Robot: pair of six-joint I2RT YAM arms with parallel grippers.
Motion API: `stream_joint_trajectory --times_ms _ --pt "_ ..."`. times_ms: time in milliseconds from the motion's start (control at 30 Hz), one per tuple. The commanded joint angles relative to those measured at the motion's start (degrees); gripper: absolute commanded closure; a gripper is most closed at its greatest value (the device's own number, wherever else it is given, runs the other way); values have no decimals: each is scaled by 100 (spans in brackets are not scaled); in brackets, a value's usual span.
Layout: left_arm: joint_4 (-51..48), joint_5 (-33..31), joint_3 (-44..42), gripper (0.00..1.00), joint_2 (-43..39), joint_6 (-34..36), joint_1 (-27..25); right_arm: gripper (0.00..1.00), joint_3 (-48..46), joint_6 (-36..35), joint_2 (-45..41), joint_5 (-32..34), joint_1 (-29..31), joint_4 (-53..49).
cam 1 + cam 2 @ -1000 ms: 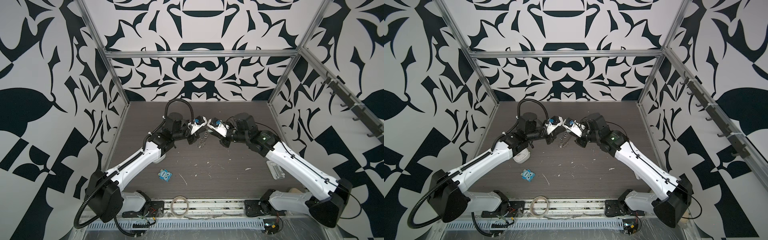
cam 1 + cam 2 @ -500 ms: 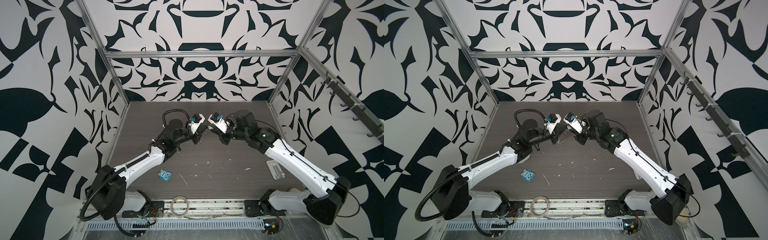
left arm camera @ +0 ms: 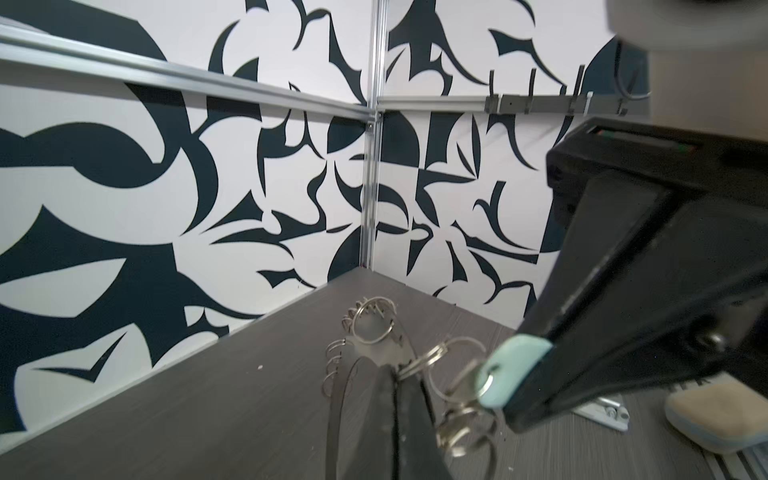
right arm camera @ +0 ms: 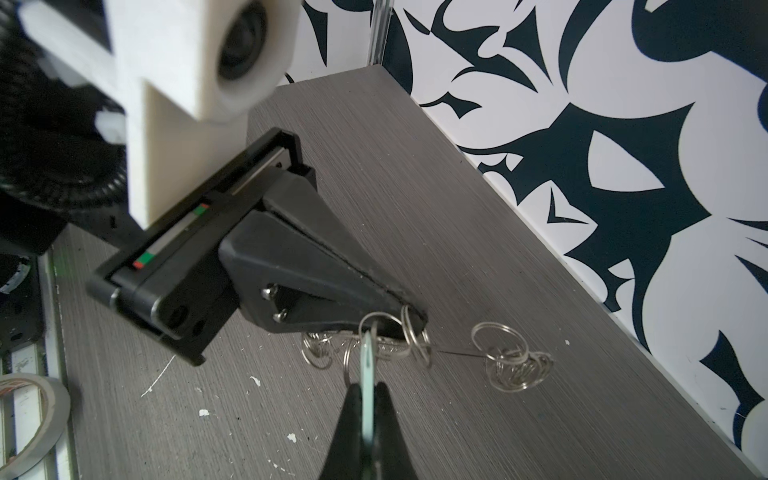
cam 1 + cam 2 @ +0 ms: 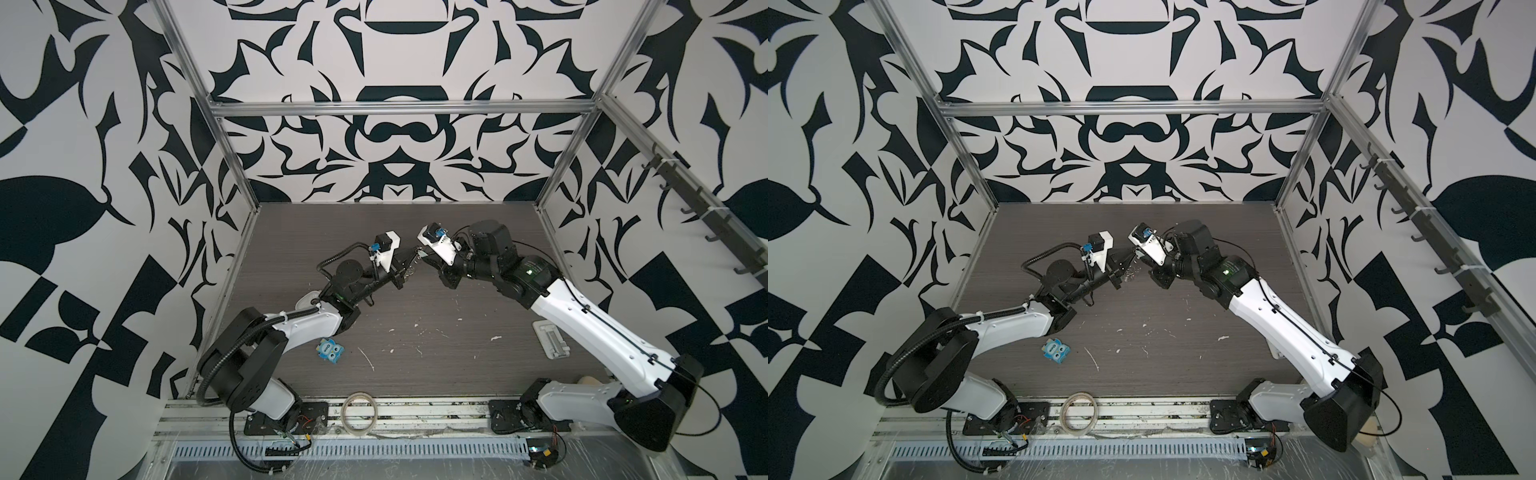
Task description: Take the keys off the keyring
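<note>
Both grippers nearly meet above the middle of the dark table. My left gripper (image 3: 395,374) is shut on the keyring (image 3: 376,353), a thin wire loop strung with small split rings (image 4: 517,370). My right gripper (image 4: 368,388) is shut on the mint tag (image 4: 366,365) of the keys. The mint tag still hangs on a split ring of the loop. In both top views the left gripper (image 5: 415,251) (image 5: 1131,255) nearly touches tips with the right one, and the keyring (image 5: 409,270) dangles below them.
A blue toy (image 5: 329,350) lies at the front left of the table. A tape roll (image 5: 360,413) sits on the front rail. A white metal plate (image 5: 552,341) and a beige sponge (image 5: 588,380) lie beside the right arm. White crumbs dot the table.
The left arm has folded lower and its wrist has turned. Both grippers stay nearly tip to tip and have drifted slightly right. Both grips are unchanged.
</note>
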Motion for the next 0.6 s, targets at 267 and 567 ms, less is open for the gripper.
stream_joint_trajectory --times_ms 267,567 --pt "1596 -109 348 100 460 -113 -274 92 491 -328 -287 -180 129 -136" --pt "1596 -138 477 100 396 -31 -273 66 553 -430 -388 -83 125 -330"
